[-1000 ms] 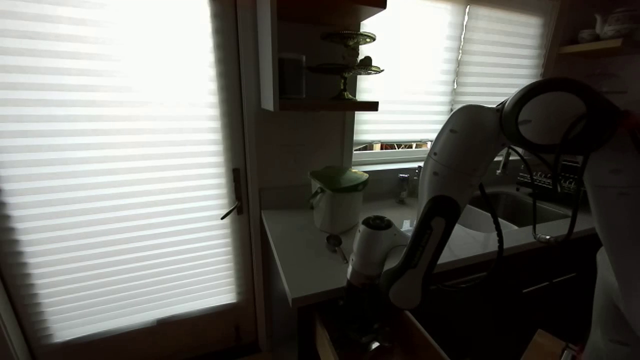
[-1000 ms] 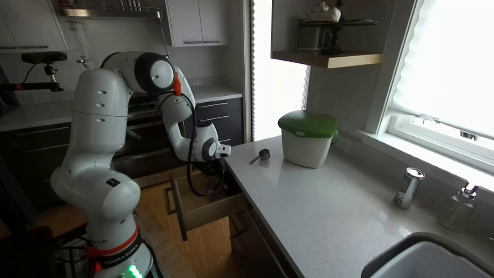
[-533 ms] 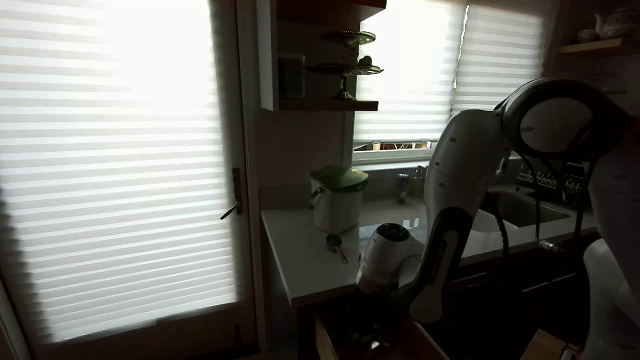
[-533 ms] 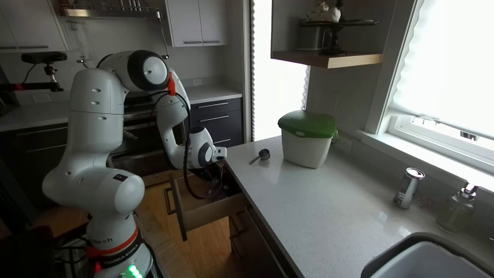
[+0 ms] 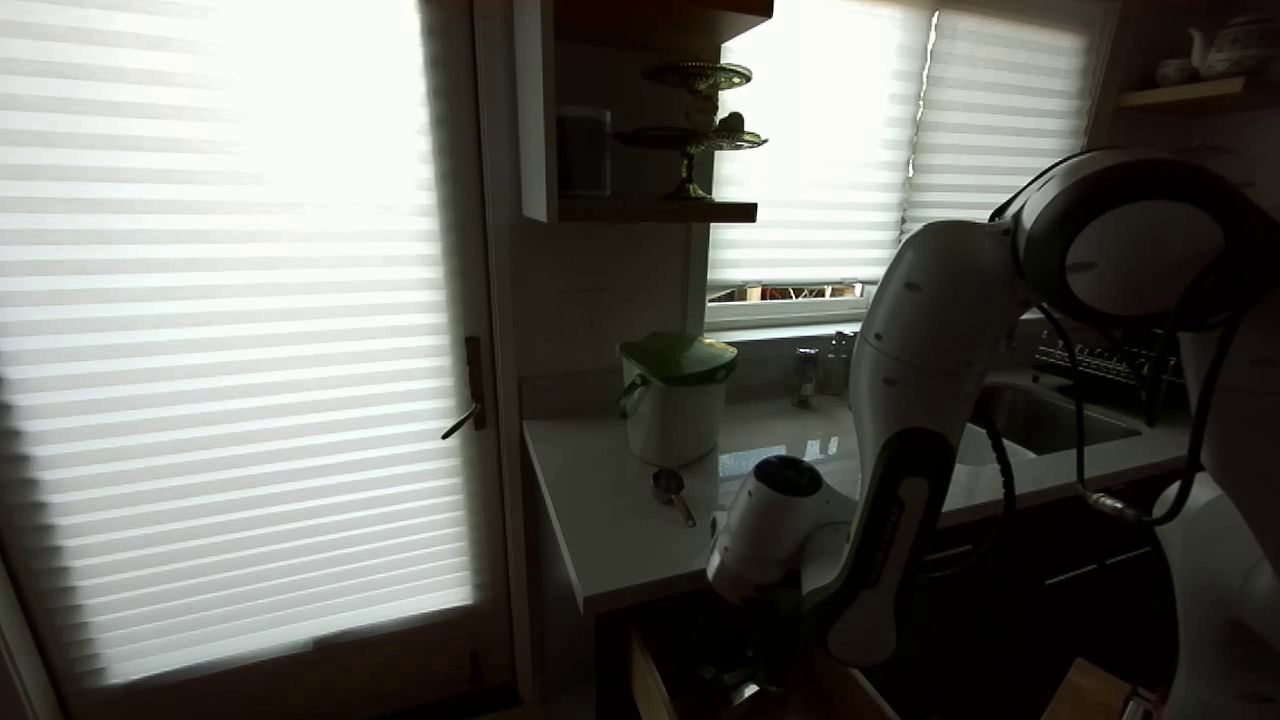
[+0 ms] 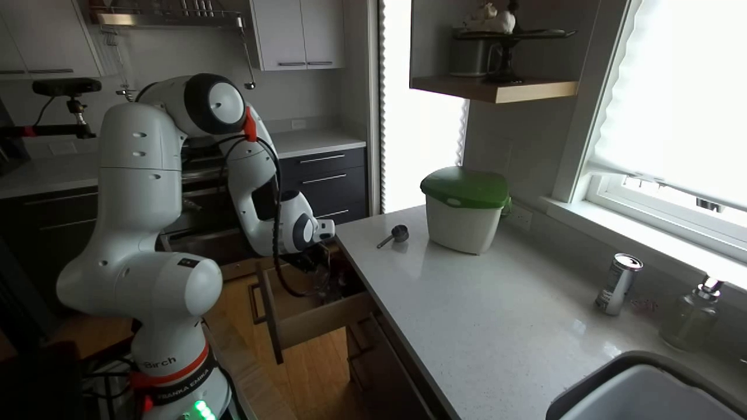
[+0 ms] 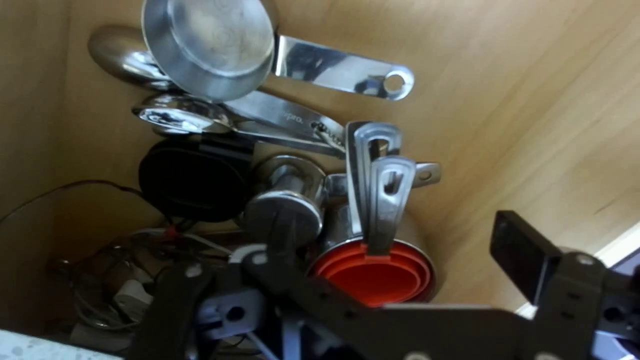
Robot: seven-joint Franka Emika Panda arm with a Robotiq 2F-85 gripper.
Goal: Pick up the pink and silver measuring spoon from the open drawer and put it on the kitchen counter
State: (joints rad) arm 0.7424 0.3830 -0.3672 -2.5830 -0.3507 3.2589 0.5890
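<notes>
Parted wide, with nothing being gripped, the tool (image 7: 401, 245) is being held over the drawer (image 6: 327, 319), where the spoon (image 7: 372, 281) is being held nested among like cups (image 7: 341, 227), so a double pick-up is likely being risked, given the overlapping handles (image 7: 387, 215).

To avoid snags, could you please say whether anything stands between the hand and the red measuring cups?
Nothing visible stands between the open hand and the red measuring cups, but a round silver utensil beside them might snag it.
</notes>
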